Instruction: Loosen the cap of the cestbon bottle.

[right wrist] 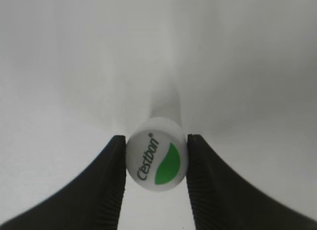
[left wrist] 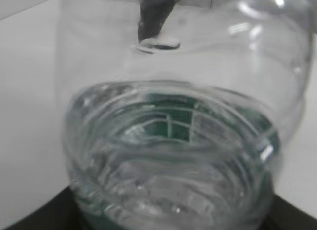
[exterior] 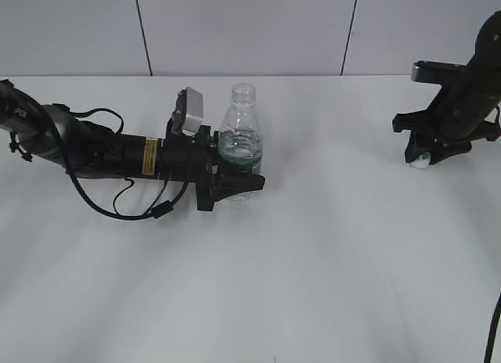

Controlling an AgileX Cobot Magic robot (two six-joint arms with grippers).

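Note:
The cestbon bottle [exterior: 239, 142] stands upright left of the table's middle, clear, with a dark green label band and a bare threaded neck. My left gripper [exterior: 241, 174] reaches in from the left and is shut on its lower body. In the left wrist view the bottle [left wrist: 168, 155] fills the frame, with only the black fingers [left wrist: 29, 221] showing at the bottom corners. The cap [right wrist: 157, 159], white with a green leaf mark, is off the bottle. It sits pinched between the pads of my right gripper [right wrist: 157, 163]. That right gripper [exterior: 423, 156] hangs low over the table at the far right.
The white table [exterior: 313, 261] stretches wide between the two arms and toward the front edge. A grey panelled wall [exterior: 250, 26] rises behind it. Black cables [exterior: 117, 206] loop under the left arm.

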